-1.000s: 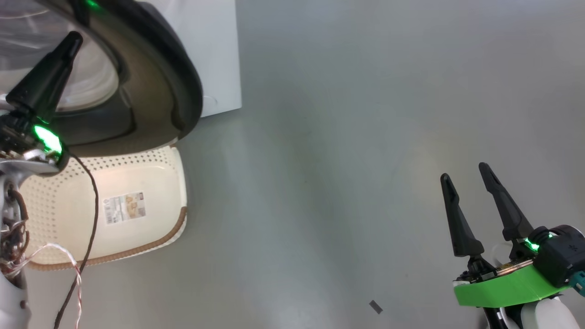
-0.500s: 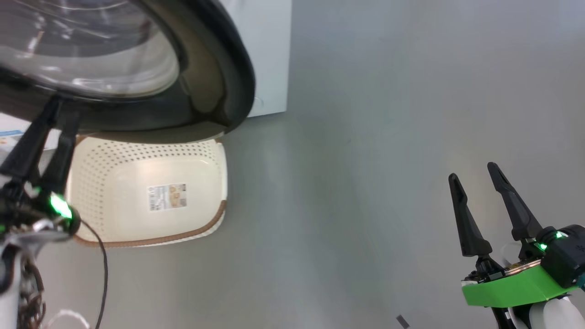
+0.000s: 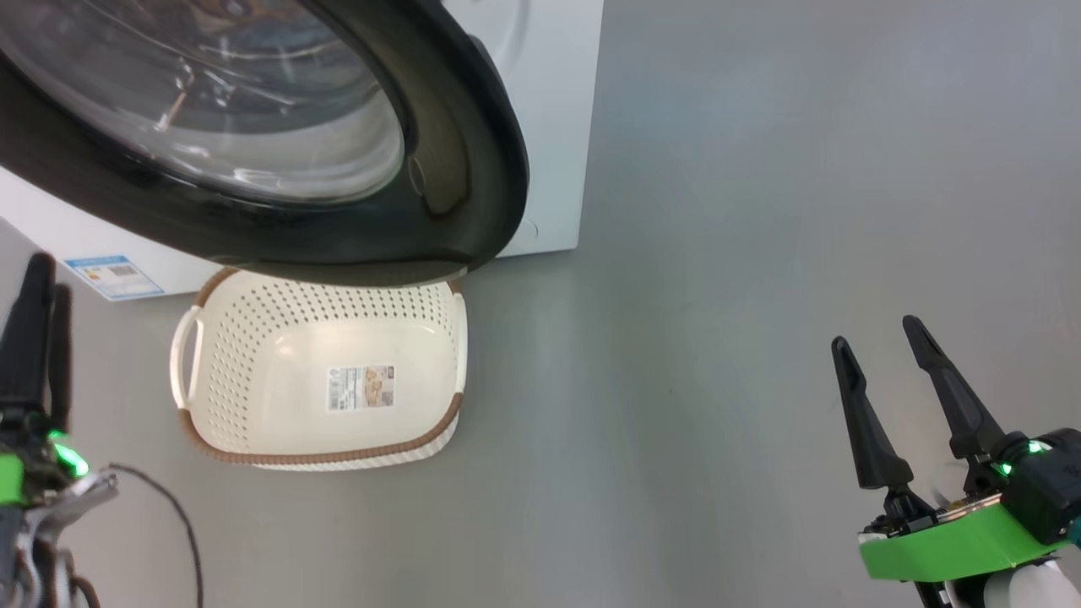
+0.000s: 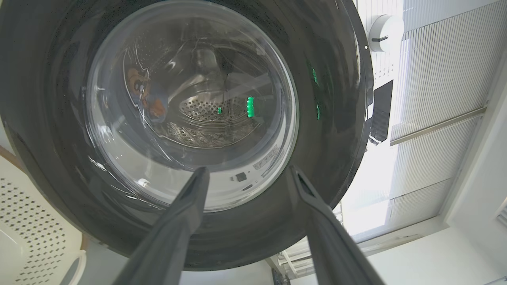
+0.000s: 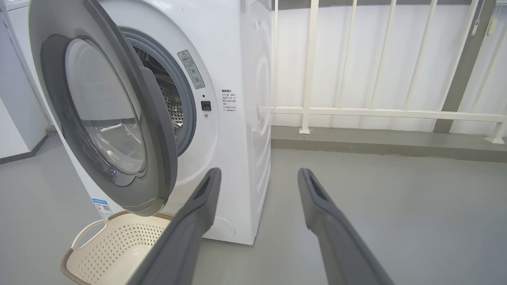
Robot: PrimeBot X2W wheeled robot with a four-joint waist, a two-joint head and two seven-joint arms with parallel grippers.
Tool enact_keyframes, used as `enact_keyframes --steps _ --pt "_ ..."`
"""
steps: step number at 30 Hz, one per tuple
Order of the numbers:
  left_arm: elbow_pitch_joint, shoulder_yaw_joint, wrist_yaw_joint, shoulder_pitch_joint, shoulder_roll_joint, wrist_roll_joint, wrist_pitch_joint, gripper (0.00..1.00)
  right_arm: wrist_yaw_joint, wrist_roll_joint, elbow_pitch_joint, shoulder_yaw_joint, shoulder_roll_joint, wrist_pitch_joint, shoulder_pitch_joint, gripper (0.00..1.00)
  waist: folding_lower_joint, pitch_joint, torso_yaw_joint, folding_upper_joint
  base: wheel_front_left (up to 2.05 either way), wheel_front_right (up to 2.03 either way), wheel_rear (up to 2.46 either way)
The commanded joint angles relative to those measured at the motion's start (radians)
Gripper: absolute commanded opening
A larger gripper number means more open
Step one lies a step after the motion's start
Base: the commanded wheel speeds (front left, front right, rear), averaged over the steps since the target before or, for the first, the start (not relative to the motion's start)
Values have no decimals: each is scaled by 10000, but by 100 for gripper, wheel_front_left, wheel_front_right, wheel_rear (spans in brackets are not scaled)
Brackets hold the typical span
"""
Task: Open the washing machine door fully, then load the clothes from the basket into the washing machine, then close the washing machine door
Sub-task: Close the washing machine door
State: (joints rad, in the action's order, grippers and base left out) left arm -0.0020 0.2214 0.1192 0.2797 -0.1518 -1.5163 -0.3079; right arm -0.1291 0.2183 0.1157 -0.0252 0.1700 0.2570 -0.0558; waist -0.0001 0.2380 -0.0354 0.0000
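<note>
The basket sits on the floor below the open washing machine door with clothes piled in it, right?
No, the basket is empty: the head view shows its bare bottom and paper label. It does sit on the floor below the open washing machine door.

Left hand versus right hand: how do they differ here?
The left hand points at the washing machine door, beside the basket; right hand hangs far off over the floor. In head view the left fingers nearly overlap; the right's are spread. Both are open, empty.
</note>
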Motion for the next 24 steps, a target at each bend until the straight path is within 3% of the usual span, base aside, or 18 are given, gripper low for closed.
enact_keyframes --steps 1,8,13,18,24 --pt "-610 281 114 -196 -312 757 525 100 -16 -152 238 -196 150 48 167 100 1 -170 50 0 0 0 0" --pt "-1456 -651 71 -1458 -771 5916 3484 100 -16 -225 219 -73 144 48 484 100 1 -593 123 0 0 0 0" --pt "-1605 -1474 -674 -2347 -1035 9225 4721 100 -16 -323 198 -52 144 48 823 100 1 -966 259 0 0 0 0" --pt "-1668 -2132 -1250 -3147 -925 10776 5130 100 -16 -404 177 -81 151 48 1169 100 1 -1323 384 0 0 0 0" --pt "-1549 -2691 -1649 -3799 -797 11628 5169 100 -16 -467 110 -131 130 48 1471 100 1 -1675 459 0 0 0 0"
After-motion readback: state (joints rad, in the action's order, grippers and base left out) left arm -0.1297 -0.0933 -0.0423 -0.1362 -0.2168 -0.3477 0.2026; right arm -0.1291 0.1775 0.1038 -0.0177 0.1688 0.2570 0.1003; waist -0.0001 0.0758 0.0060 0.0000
